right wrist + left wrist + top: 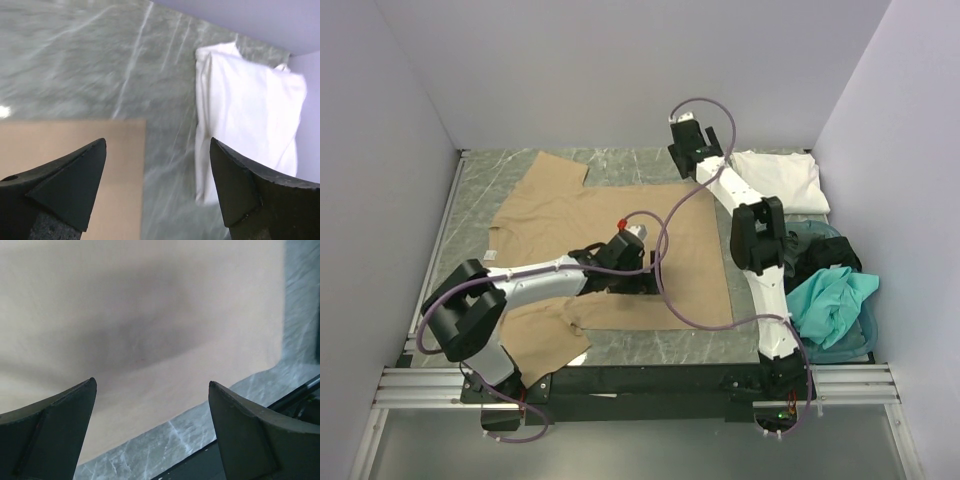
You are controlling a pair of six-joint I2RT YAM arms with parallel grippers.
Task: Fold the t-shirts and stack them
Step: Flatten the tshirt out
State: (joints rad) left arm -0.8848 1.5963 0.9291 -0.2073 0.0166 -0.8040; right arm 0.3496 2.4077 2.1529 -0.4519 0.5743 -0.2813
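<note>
The tan t-shirt (570, 215) lies spread over the middle of the table, with one part bunched at the near left. My left gripper (623, 280) is open and empty just above its near hem. The left wrist view shows the tan cloth (150, 315) between the spread jaws of that gripper (152, 390). My right gripper (692, 145) is open and empty at the back, above bare table between the tan shirt's corner (120, 170) and the folded white t-shirt (250, 105); it also shows in its own wrist view (157, 145). The white shirt (782, 180) lies at the back right.
A teal basket (865, 335) at the right edge holds the crumpled teal shirt (835, 300) and the dark grey shirt (817, 262). Purple-grey walls close in the table on three sides. A black rail (650, 380) runs along the near edge.
</note>
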